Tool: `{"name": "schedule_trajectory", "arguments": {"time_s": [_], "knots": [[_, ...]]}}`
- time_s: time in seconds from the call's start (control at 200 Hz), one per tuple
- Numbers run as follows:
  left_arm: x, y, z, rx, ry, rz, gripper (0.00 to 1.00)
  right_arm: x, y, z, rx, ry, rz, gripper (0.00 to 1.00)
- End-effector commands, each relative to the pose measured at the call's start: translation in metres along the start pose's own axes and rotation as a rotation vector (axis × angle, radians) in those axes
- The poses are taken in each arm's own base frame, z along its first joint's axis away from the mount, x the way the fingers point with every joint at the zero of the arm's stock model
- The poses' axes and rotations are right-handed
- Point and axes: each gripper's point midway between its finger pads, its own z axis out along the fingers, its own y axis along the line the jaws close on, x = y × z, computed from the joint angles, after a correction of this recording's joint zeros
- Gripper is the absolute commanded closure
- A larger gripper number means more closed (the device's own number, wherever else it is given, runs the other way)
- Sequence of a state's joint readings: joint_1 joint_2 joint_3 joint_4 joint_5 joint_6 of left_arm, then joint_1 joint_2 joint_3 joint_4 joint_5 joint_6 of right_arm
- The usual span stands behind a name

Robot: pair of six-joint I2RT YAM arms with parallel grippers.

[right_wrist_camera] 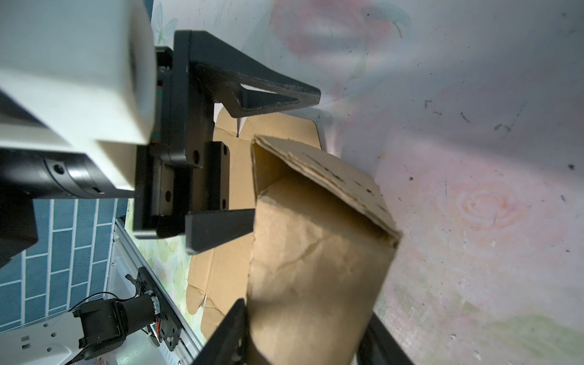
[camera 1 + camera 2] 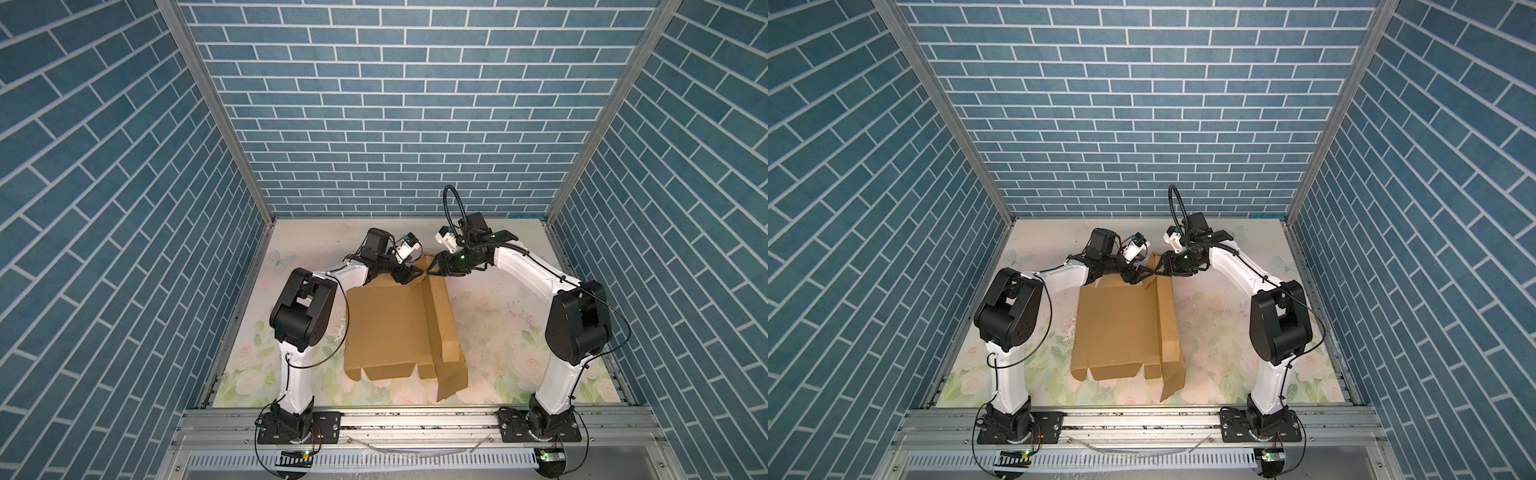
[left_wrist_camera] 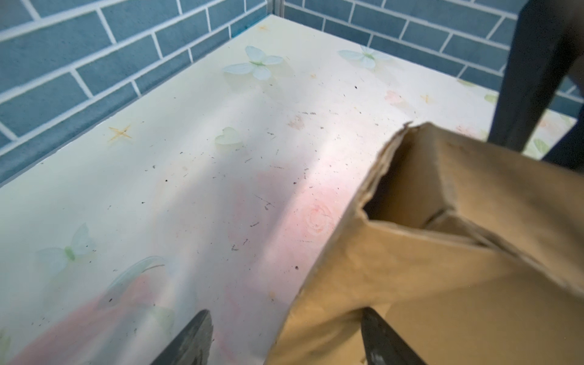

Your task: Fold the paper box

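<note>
1. Across the middle of the floral table [image 2: 498, 299] lies the paper box [image 2: 386, 328]. Its broad base panel is flat and sits between the two arms, so either can reach its far end.
2. Along the box's right edge a long side wall [image 2: 441, 320] stands folded up. The flaps at the near end lie loose and unfolded, so I judge the fold only partly done.
3. At the far right corner the two grippers meet. The right gripper [image 2: 433, 272] comes in from the right and takes the raised end flap [image 2: 428, 262]. The left gripper [image 2: 410, 276] sits just beside it over the far edge of the base panel. It is probably there to steady the sheet while the flap is turned inward.
4. Both top views show the grippers almost tip to tip, but not how the jaws stand. The right wrist view does. There the right gripper's fingers [image 1: 226, 338] pinch the creased flap from both sides, and cardboard fills the gap between them. The same view catches the left gripper's two fingers spread wide and clamping nothing.
5. The left wrist view agrees: its fingers [image 3: 194, 341] stand apart, one over bare table and the other at the cardboard's edge. Both wrist views look into the hollow pocket where wall and flap meet.
</note>
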State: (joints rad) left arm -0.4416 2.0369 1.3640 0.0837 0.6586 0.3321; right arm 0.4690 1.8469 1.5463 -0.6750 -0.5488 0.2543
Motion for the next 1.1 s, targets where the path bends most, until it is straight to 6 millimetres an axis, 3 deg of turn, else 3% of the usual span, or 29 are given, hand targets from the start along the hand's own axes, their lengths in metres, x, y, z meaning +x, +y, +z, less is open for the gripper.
{"name": "schedule_trajectory", "arguments": {"time_s": [0.0,0.21,0.53,0.805,1.095], "knots": [[0.001,-0.002,0.006,0.056,0.023,0.025,0.18,0.003,0.008,0.006,-0.020,0.035,-0.093,0.48],[-0.011,-0.006,0.009,0.153,0.003,0.028,0.17,0.001,0.011,0.008,-0.037,0.043,-0.123,0.50],[-0.013,-0.012,0.016,0.223,0.002,0.033,0.28,0.001,0.007,0.013,-0.034,0.063,-0.148,0.52],[-0.010,-0.012,0.015,0.203,-0.012,0.045,0.55,0.000,0.008,0.013,-0.042,0.070,-0.150,0.52],[-0.012,-0.003,0.010,0.112,-0.034,0.028,0.72,-0.001,0.012,0.007,-0.042,0.060,-0.159,0.49]]}}
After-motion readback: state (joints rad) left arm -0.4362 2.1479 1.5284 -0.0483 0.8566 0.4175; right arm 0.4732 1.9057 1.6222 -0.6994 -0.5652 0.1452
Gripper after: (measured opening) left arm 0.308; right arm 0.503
